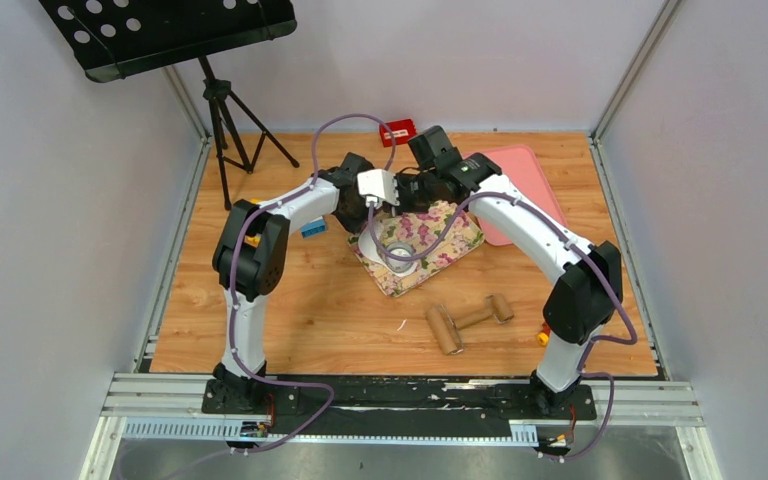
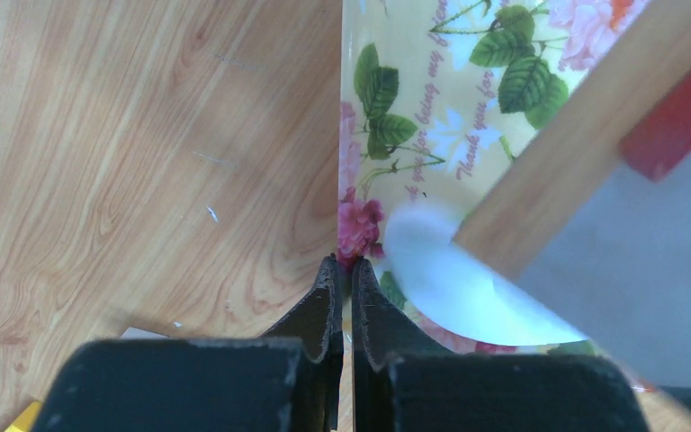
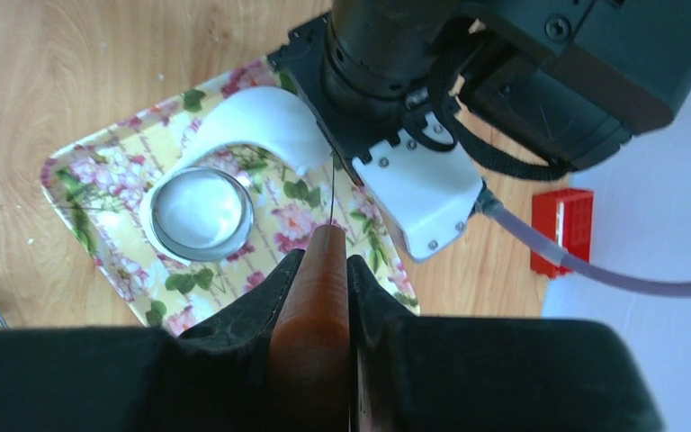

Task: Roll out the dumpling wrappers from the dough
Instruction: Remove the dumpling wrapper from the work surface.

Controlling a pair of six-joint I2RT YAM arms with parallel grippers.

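From above, the dough (image 1: 368, 243) lies on the floral tray (image 1: 445, 250) mid-surface, ring cutter (image 1: 398, 252) on it. Left wrist: my left claw (image 2: 343, 270) is pinched shut at the tray's edge. Right wrist: my right claw (image 3: 324, 261) grips a wooden handle (image 3: 313, 315); dough (image 3: 200, 209) fills the cutter. Cutting step, I judge; next, peel spare dough away.

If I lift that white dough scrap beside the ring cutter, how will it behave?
The dough scrap looks thin and curved, so it will probably droop and stretch rather than hold shape. It lies on the floral tray, so it may stick.
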